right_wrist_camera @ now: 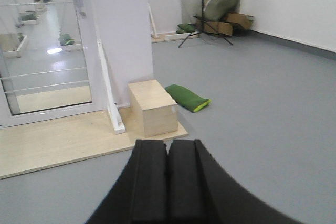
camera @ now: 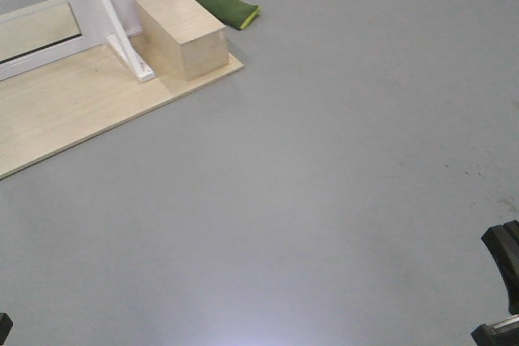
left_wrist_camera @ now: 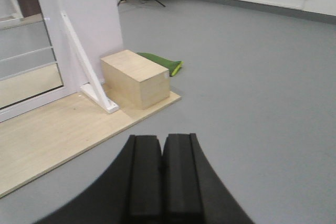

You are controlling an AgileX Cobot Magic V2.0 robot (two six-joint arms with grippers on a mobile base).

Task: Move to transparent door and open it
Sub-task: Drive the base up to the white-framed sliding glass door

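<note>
black pads of the right pincer [right_wrist_camera: 168, 150] sit pressed together, holding nothing; the left pincer [left_wrist_camera: 161, 145] is the same, likely tucked in for driving. ahead lies grey floor [right_wrist_camera: 262, 129], then a wooden box [right_wrist_camera: 152, 107]. the glass door [right_wrist_camera: 47, 40] stands farther off, ahead-left, not yet reached.

Camera setup
Front looks steeply down; wrists look forward, low; all share wooden box [camera: 180, 30], transparent door [right_wrist_camera: 47, 51] far left.
</note>
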